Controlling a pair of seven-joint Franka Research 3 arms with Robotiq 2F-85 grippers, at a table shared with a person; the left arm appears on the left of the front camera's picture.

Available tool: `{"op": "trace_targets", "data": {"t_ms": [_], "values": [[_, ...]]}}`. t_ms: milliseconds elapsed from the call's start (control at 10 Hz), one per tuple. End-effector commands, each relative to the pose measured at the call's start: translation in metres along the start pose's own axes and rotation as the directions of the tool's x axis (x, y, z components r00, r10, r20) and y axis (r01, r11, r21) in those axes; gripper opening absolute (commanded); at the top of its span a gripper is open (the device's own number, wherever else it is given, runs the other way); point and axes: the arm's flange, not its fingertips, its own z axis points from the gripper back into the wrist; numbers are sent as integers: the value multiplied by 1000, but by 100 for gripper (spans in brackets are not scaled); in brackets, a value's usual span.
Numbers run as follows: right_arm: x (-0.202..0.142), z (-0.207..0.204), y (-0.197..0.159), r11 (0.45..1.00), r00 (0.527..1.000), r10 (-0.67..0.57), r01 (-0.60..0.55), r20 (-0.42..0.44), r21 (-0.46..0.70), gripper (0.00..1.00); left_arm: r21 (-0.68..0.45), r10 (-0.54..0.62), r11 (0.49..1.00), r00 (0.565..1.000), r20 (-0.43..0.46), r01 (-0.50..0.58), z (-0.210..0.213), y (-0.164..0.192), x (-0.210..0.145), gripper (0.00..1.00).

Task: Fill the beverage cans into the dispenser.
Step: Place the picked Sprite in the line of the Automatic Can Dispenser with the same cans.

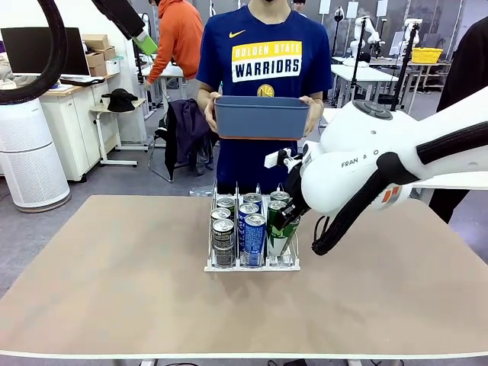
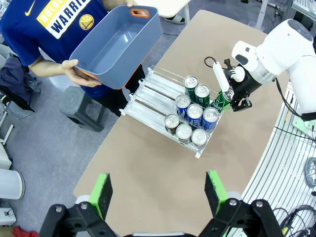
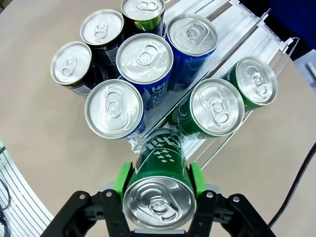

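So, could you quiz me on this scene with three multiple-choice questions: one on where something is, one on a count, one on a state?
1. Where is the blue-grey tub?
A. On the table
B. In the left gripper
C. In the person's hands

2. How many blue cans stand in the dispenser?
A. Three
B. One
C. Five

3. What is the right gripper doing?
A. Hanging open
B. Shut on a green can
C. Shut on a blue can

Answers:
1 C: the tub is held in the person's hands beyond the table's far edge.
2 A: three blue cans fill the middle lane of the dispenser.
3 B: the right gripper clamps the green can between its pads.
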Motion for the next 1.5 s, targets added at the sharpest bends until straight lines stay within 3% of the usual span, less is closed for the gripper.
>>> {"op": "trace_targets", "data": {"t_ms": [0, 500, 600, 700, 800, 1400], "values": [[3, -9, -8, 1000, 999, -4, 4, 52, -13, 58, -4, 0, 1000, 1000, -11, 0, 1, 1, -2, 100], [0, -19, -10, 999, 999, 23, -22, -38, 25, 58, -4, 0, 1000, 1000, -11, 0, 1, 1, -2, 100], [0, -17, -9, 998, 999, 38, -36, -39, 46, 77, -4, 0, 1000, 1000, -11, 0, 1, 1, -2, 100], [1, -16, -7, 998, 998, 36, -34, -43, 43, 78, -4, 0, 1000, 1000, -11, 0, 1, 1, -2, 100], [3, -12, -7, 999, 998, 36, -34, -51, 42, 96, -4, 0, 1000, 1000, -11, 0, 1, 1, -2, 100], [3, 57, 7, 991, 999, 45, -43, -14, 123, 100, -4, 0, 1000, 1000, -11, 0, 1, 1, -2, 100]]}}
